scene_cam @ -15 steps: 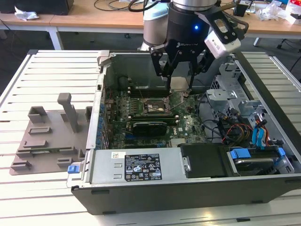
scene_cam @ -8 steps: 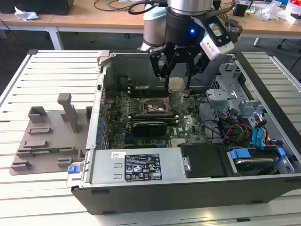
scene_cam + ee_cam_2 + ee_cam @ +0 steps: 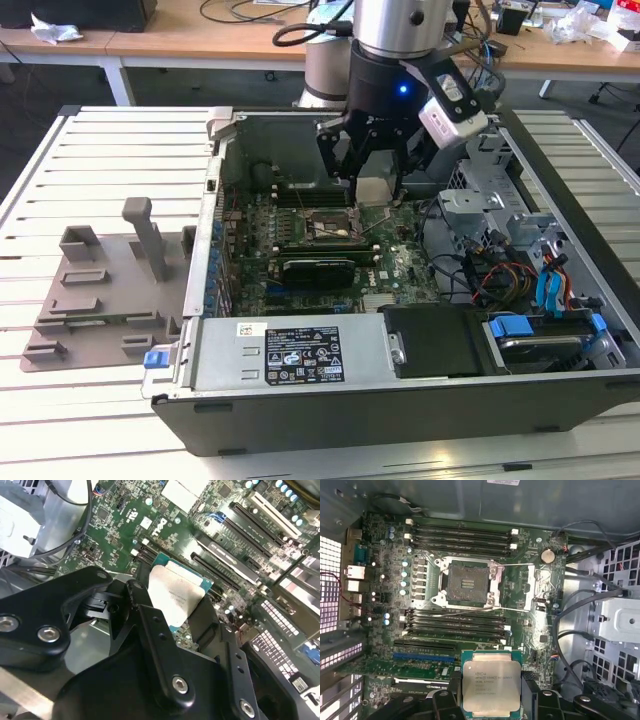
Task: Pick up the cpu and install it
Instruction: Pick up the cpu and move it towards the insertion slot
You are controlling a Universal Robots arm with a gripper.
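The gripper (image 3: 368,172) hangs inside the open computer case (image 3: 400,400), its black fingers (image 3: 150,625) pinching the cpu (image 3: 491,685) by two opposite edges, silvery top showing in both wrist views, held clear above the green motherboard (image 3: 522,630). In the exterior view the chip is just to the exterior view's right of the empty cpu socket (image 3: 330,228) and a little farther back. The black graphics card (image 3: 320,268) lies nearer, and the grey plastic tray (image 3: 100,290) rests on the slatted table (image 3: 60,420) at the exterior view's left
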